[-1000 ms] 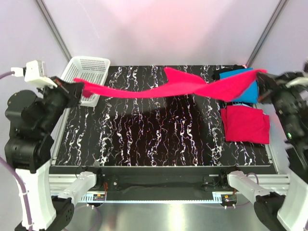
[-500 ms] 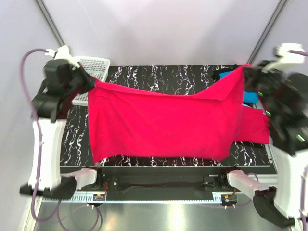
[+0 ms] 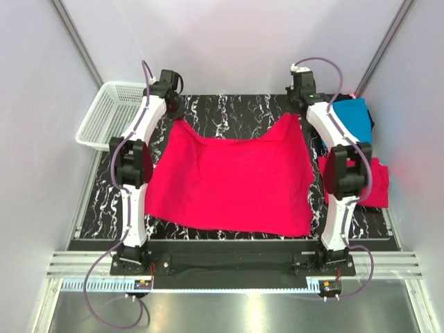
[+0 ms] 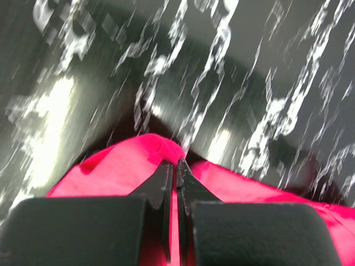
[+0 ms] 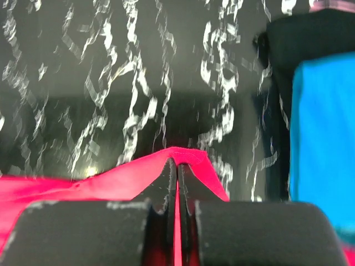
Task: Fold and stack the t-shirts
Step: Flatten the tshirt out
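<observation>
a white mesh basket (image 3: 114, 114) sits off the far-left corner of the desk (image 3: 104, 201), with only its own mesh floor showing inside. just right of it, the left hand (image 3: 176, 115) is pinched tight on the far-left corner of a pinkish-red t-shirt (image 3: 229, 180); its wrist view shows the fingers (image 4: 163, 183) meeting with red cloth bunched between them. that shirt lies spread across the middle of the black marbled desk, its far edge dipping between the two held corners and its near edge close to the desk's front. the right hand (image 3: 298, 112) is clamped the same way on the far-right corner. further right, a turquoise t-shirt (image 3: 350, 114) lies over a black t-shirt (image 5: 310, 33) at the desk's far-right corner. nearer the front, a second pinkish-red t-shirt (image 3: 378, 187) lies folded, partly behind the right arm.
</observation>
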{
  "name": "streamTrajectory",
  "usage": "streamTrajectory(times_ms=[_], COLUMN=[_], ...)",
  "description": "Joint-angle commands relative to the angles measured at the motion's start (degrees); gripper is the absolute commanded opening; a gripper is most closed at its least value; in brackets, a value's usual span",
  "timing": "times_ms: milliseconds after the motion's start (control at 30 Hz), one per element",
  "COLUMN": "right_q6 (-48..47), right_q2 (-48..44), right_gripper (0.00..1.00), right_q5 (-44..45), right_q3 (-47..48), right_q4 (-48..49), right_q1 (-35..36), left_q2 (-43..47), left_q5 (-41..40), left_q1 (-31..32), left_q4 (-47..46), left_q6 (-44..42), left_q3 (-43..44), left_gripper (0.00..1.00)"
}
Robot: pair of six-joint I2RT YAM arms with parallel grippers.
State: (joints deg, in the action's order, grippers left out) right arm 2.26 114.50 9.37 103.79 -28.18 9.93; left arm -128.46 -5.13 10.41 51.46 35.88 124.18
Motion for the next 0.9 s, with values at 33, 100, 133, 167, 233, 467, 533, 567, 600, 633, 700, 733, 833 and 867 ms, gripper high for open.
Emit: streamTrajectory(times_ms=[33, 100, 133, 167, 233, 467, 533, 567, 600, 633, 700, 733, 833, 867], right_q6=[-4.4, -4.6, -4.4, -4.4, -4.9, -4.5, -3.9, -3.7, -3.3, -2.6, -0.2, 1.2, 2.7, 3.1], right_q2=[6.1, 10.1, 11.3, 13.2, 14.7, 13.5, 12.0, 10.4, 9.6, 8.6, 4.7, 3.0, -5.1, -9.5], right_gripper=[0.00, 0.00, 0.00, 0.00, 0.15, 0.44, 0.44, 0.44, 0.45, 0.44, 0.44, 0.43, 0.42, 0.42], right_q5=[-0.9, -1.5, -3.5, -4.0, -5.3, -7.3, -7.6, -7.7, -7.8, -8.5, -9.2, -9.2, -6.4, -5.9], right_q3=[17.1, 20.4, 23.4, 24.7, 27.2, 24.9, 22.4, 21.6, 20.8, 18.2, 15.0, 11.0, 1.0, -1.6], right_q4=[4.7, 4.0, 3.3, 3.1, 2.0, 0.6, 0.6, 0.7, 0.7, 0.7, 0.6, 0.6, 0.7, 0.6], right_q1=[-1.8, -3.1, -3.5, -3.9, -4.2, -4.1, -4.1, -4.1, -4.1, -4.1, -4.0, -3.8, -1.2, -0.5], left_q2=[-2.9, -4.1, -5.3, -5.7, -5.1, 0.8, 2.3, 3.1, 5.4, 6.5, 10.4, 12.0, 18.7, 20.3], left_q5=[-4.3, -4.8, -4.3, -5.0, -6.0, -4.2, -3.4, -3.3, -3.1, -3.3, -2.8, -2.7, -2.7, -3.0], left_q1=[-2.6, -4.6, -5.1, -5.5, -6.3, -6.3, -6.3, -6.2, -6.0, -5.8, -5.0, -4.5, -2.2, -1.4], left_q4=[-0.1, -1.1, -1.9, -2.5, -4.6, -16.9, -17.9, -18.3, -18.4, -18.6, -18.9, -18.9, -18.7, -18.2], left_q6=[1.2, 1.6, 1.5, 1.6, 0.8, -4.6, -5.5, -5.7, -6.0, -6.3, -7.3, -8.0, -9.2, -9.2], left_q3=[12.5, 12.1, 11.6, 11.4, 8.8, -1.0, -3.0, -3.7, -4.6, -6.8, -9.1, -11.5, -18.3, -20.3], left_gripper=[0.00, 0.00, 0.00, 0.00, 0.41, 0.99, 0.99, 0.99, 0.99, 0.99, 0.99, 0.99, 0.99, 0.99])
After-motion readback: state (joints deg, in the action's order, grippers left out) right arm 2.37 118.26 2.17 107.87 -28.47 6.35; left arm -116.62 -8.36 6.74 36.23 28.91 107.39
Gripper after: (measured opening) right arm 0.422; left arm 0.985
